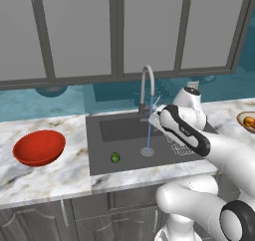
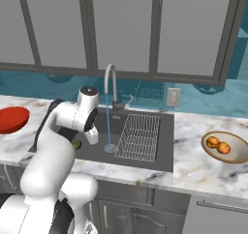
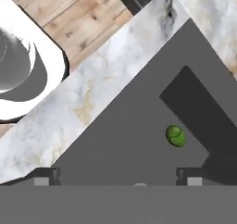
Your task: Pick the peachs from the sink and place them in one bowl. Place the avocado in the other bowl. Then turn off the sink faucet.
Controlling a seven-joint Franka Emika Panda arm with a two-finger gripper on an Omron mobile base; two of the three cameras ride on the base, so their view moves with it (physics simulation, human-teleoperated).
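So you're roughly a third of the way through, by my reading. Both peaches (image 2: 218,145) already sit together in the tan bowl (image 2: 238,153), out on the marble counter (image 2: 193,131) at about 3 o'clock from the sink (image 2: 164,146). That part looks finished.

Next comes the avocado (image 1: 115,158), which lies loose on the sink floor near the front wall, at about 9 o'clock from the drain (image 1: 147,151) and apart from it. From the hand camera you see it just ahead of the gripper (image 3: 118,179), at roughly 1 o'clock; the finger tips (image 3: 187,176) stand wide apart with nothing between them.

Its destination, the red bowl (image 1: 39,147), waits empty on the counter at 9 o'clock from the sink, well apart from it.

Last, the faucet (image 1: 145,85) needs shutting off: a blue stream falls from its spout straight onto the drain.
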